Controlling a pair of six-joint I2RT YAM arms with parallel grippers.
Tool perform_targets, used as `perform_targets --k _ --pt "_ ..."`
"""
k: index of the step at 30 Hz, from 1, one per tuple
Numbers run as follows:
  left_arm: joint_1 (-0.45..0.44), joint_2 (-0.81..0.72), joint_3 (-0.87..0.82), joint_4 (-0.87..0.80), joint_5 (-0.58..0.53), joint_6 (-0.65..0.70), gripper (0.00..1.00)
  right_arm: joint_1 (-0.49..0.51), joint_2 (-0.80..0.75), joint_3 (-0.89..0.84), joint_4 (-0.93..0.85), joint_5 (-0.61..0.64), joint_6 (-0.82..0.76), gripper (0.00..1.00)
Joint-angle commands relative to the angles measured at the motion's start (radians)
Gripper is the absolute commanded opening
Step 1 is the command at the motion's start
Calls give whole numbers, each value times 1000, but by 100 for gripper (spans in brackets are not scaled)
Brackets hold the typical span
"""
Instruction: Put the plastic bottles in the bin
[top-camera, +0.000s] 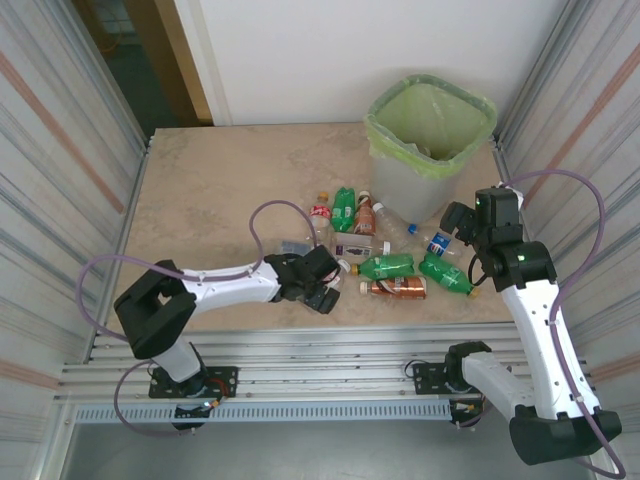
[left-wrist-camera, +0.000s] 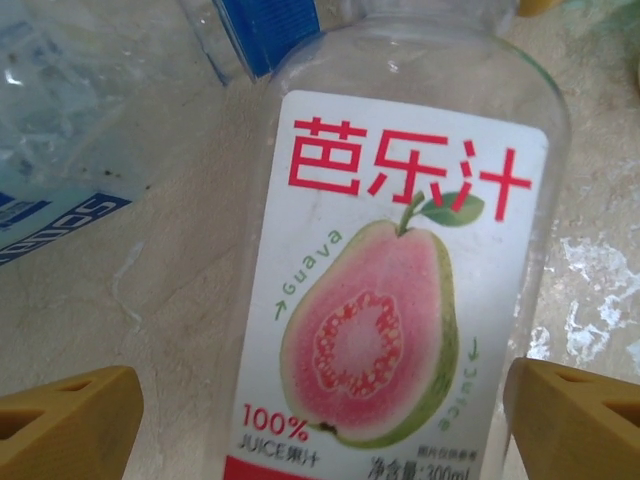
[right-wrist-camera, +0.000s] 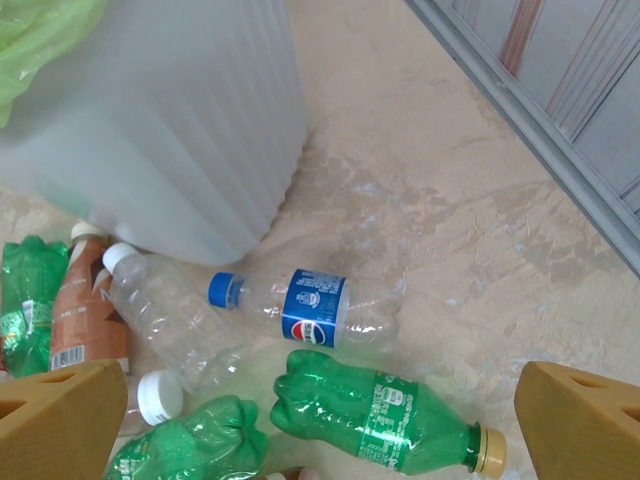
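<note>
The plastic bottles (top-camera: 385, 262) are found lying on their sides in a loose heap on the table (top-camera: 215, 185), just in front of the bin (top-camera: 412, 195); whether any lies inside its green bag (top-camera: 398, 112) cannot be told. All appear empty, so they are judged light, thin-walled and easily dented. Smooth round bodies may be expected to roll or squirt out of a hard pinch. Several are already crumpled (the green bottle (right-wrist-camera: 380, 410) among them), which leaves flats where a hold might be taken. The guava juice bottle (left-wrist-camera: 400, 250) is straddled by the left gripper (left-wrist-camera: 320, 430). Its fingers are held apart on either side of the labelled body, with bare table visible between the left finger and the bottle, so nothing is clamped yet. A hold across the label, at mid-body, is thought best, since the paper gives friction and the balance is kept. The right gripper (right-wrist-camera: 320, 425) is held above the heap with its fingers wide apart and nothing between them; the blue-capped Pepsi bottle (right-wrist-camera: 300, 305) lies below it, near the bin's wall. The tabletop is a smooth, pale, stone-patterned surface on which a nudged bottle would slide. The space is closed in by ribbed side panels (top-camera: 60, 150) and a plain back wall, and room beside the bin is tight on the right.
</note>
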Motion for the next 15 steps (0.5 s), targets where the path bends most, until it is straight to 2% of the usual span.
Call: perform_targets --k 1,3,12,15 --pt "5 41 38 -27 8 -8 92 6 6 -7 10 0 25 98" --pt "5 63 48 -36 10 -6 89 5 7 -6 10 1 24 98" --pt "4 115 58 -36 8 -4 87 5 18 -5 13 -3 21 98" --pt "4 130 58 -36 5 1 83 5 19 -6 16 -8 23 98"
